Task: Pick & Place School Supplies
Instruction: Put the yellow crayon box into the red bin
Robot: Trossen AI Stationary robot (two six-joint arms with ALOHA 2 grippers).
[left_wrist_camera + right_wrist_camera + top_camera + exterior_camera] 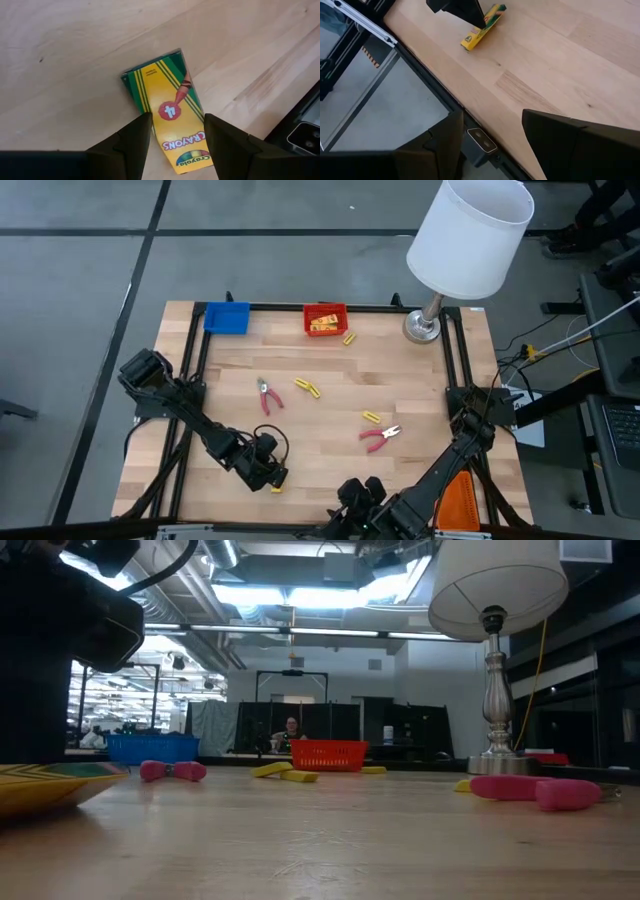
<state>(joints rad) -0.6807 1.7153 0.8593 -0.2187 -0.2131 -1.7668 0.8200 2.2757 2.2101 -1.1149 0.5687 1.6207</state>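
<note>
Held between fingers of left gripper (172,145): yellow crayon packet (167,107), clamped.

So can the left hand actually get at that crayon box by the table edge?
Yes. The left hand already holds the crayon box, fingers closed on either side of it.

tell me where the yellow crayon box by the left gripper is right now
In the high view the yellow cardboard crayon box is near the wooden table's front edge, left of centre, held between the fingers of the left gripper.
</note>
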